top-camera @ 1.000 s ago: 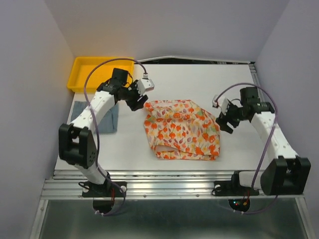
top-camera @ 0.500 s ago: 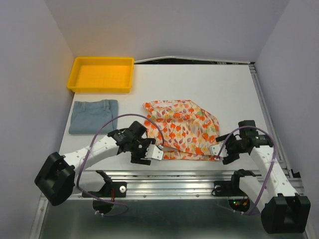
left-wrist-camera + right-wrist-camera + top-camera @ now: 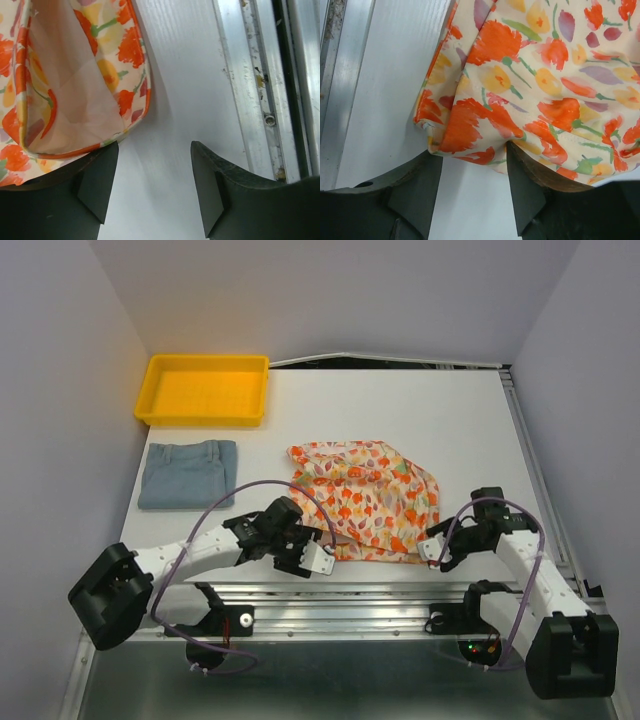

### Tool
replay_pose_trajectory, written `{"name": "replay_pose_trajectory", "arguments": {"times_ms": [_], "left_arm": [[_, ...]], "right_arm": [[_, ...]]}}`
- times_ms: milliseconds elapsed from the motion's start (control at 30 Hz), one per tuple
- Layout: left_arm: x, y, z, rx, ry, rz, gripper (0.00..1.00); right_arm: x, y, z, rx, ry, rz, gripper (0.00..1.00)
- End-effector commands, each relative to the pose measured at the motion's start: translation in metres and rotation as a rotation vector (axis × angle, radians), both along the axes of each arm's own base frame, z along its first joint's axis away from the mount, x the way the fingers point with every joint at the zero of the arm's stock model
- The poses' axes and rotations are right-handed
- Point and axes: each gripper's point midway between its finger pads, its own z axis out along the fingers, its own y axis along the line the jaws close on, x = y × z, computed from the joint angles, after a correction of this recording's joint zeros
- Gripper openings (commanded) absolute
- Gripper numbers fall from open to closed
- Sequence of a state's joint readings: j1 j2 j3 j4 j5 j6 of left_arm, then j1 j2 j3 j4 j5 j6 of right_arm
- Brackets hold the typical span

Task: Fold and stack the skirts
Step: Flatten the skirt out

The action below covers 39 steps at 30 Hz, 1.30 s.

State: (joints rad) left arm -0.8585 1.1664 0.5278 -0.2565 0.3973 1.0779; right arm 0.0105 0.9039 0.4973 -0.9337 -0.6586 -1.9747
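Floral skirt [image 3: 365,502] on table [image 3: 420,410]; left end effector [image 3: 155,150] and right end effector [image 3: 474,155] gape empty. Left seems beside the corner, may miss.

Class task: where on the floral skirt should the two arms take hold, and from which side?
Grip the floral skirt by its two near corners, coming from the near edge of the table. It lies flat with that edge towards the arms; the left corner shows open layers and the right corner a loose fold, so jaws can probably pinch each.

Tray [image 3: 200,420] far-left; one skirt [image 3: 187,473] before it, other skirt [image 3: 365,500] rightward.
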Motion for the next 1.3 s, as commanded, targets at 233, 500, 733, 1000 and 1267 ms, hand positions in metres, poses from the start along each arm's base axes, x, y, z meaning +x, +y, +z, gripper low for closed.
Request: {"name": "replay_pose_trajectory", "arguments": {"times_ms": [233,500,733,1000,1267], "left_arm": [[0.042,-0.001,0.045,-0.088,-0.18,0.131,0.67],[0.08,0.019,0.082,-0.037,-0.362,-0.01,0.73],[0.082,-0.014,0.081,-0.049,-0.331,-0.186,0.74],[0.057,-0.031,0.061,0.013,-0.285,-0.411,0.73],[0.061,-0.066,0.054,0.003,-0.231,-0.401,0.51]], "right_arm": [[0.043,0.025,0.027,0.067,-0.19,0.176,0.57],[0.059,0.033,0.019,0.073,-0.202,0.196,0.61],[0.078,0.033,0.023,0.065,-0.196,0.156,0.65],[0.09,0.036,0.025,0.066,-0.2,0.15,0.67],[0.105,0.041,0.032,0.11,-0.208,0.118,0.75]]}}
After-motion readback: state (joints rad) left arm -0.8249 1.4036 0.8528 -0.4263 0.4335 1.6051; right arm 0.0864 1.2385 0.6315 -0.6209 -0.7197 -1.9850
